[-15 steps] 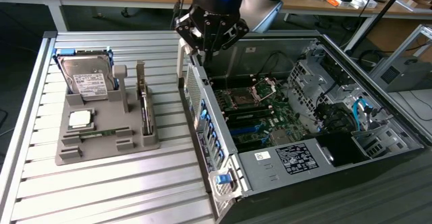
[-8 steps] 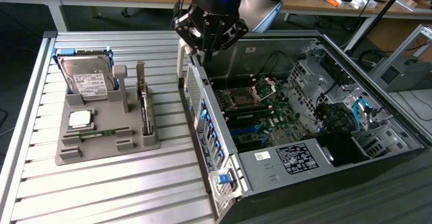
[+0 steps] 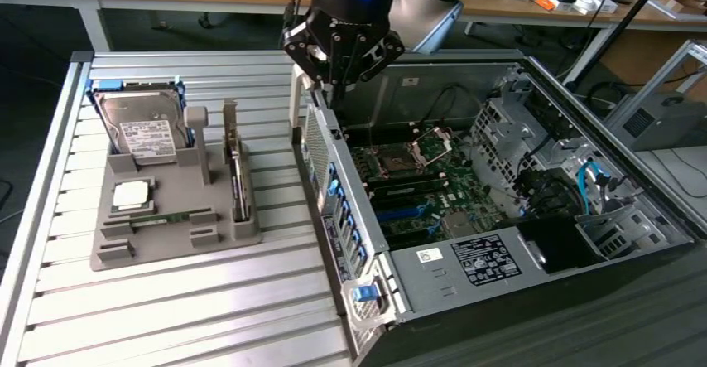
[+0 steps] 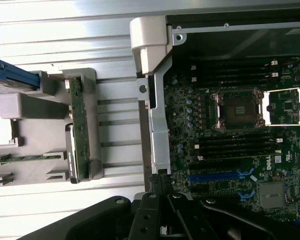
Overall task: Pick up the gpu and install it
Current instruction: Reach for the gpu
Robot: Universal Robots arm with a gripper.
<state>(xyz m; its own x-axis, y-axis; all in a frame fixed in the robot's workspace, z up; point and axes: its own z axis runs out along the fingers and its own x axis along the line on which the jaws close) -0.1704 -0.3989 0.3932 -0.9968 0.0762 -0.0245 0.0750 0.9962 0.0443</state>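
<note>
The gpu (image 3: 234, 166) is a thin green card with a silver end bracket. It stands on edge in a slot along the right side of a grey holder (image 3: 177, 247); the wrist view has the gpu (image 4: 79, 131) in that same slot. My gripper (image 3: 331, 87) hangs shut and empty above the rear wall of the open computer case (image 3: 331, 185), to the exterior view's right of the gpu and apart from it. In the wrist view the gripper (image 4: 160, 184) sits over the case's edge, its fingertips pressed together.
The holder also carries a silver hard drive (image 3: 144, 127), a square processor (image 3: 132, 193) and a narrow memory stick (image 3: 168, 217). Inside the case lies the motherboard (image 3: 425, 186) with a blue slot (image 4: 215, 177). The slatted metal table (image 3: 177, 317) stretches around the holder.
</note>
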